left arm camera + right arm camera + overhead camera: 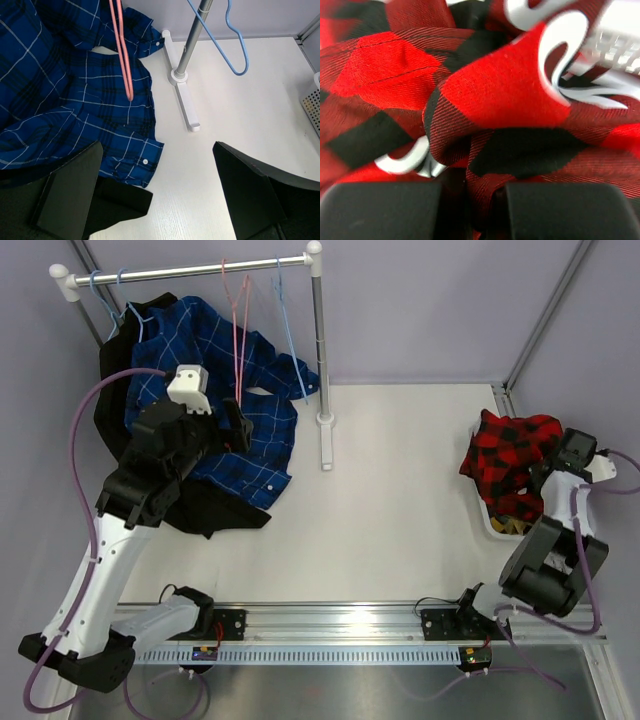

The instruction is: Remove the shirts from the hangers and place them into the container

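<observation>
Container [490, 518] mostly beneath red shirt [515, 460]

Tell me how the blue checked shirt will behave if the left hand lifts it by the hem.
Probably floppy: the blue checked shirt hangs in soft folds and wrinkles, so it should sag and trail from one pinch point. It looks like light, thin cloth. It may snag, since the pink hanger hangs right over it, and it may drag the black shirt that hangs partly behind.

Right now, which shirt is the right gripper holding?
The red-and-black plaid shirt, pinched in the right gripper at the container. The blue checked shirt and black shirt hang on the rack at the left, ungripped.
</observation>
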Available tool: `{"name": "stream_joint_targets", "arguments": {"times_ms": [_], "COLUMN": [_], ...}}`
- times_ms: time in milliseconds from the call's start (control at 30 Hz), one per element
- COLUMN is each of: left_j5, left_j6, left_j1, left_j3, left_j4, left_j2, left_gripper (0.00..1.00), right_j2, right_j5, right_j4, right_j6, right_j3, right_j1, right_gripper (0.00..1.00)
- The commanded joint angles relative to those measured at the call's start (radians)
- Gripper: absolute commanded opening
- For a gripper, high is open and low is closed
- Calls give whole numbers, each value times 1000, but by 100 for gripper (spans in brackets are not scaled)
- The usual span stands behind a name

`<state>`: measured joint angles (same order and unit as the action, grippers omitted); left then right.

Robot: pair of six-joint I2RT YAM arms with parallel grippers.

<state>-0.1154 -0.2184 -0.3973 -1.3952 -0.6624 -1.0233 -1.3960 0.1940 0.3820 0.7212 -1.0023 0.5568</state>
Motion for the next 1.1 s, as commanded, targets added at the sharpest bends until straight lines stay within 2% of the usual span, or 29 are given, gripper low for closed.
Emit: {"name": "stream_joint_targets", "arguments": {"times_ms": [0, 67, 167, 267, 300, 433, 533, 600, 700, 733, 867, 967, 1067], "left_j5": [16, 20, 16, 16, 20, 28, 28, 26, 20, 19, 8, -6, -9], "left_j6": [-7, -9, -10, -12, -15, -19, -19, -19, -18, -18, -16, -10, -10], "left_j1": [3, 3, 3, 3, 3, 3, 3, 3, 3, 3, 3, 3, 3], "left_j3": [10, 15, 24, 24, 22, 15, 10, 9, 9, 10, 21, 31, 39], "left_j4": [40, 40, 38, 40, 40, 40, 40, 38, 40, 38, 38, 38, 38], "left_j2": [38, 45, 57, 58, 58, 49, 45, 45, 46, 45, 61, 74, 91], "left_gripper": [99, 98, 99, 99, 99, 99, 99, 99, 99, 99, 99, 99, 99], "right_j2": [-145, -175, -161, -51, 10, 110, 143, 144, 105, 83, -14, -118, -143], "right_j5": [61, 70, 99, 124, 124, 70, 74, 17, -200, -250, -286, -295, -301], "right_j4": [167, 190, 231, 239, 239, 259, 255, 209, 91, 78, 5, 3, -58], "right_j6": [106, 121, 103, 32, 9, -107, -188, -241, -286, -272, -215, -154, -100], "right_j3": [-56, -67, -94, -131, -148, -274, -346, -364, -355, -364, -340, -323, -224], "right_j1": [-1, -1, -3, -5, -5, -21, -121, -202, -250, -256, -259, -221, -146], "right_gripper": [0, 0, 13, 37, 52, 70, 71, 71, 70, 70, 70, 69, 69]}}
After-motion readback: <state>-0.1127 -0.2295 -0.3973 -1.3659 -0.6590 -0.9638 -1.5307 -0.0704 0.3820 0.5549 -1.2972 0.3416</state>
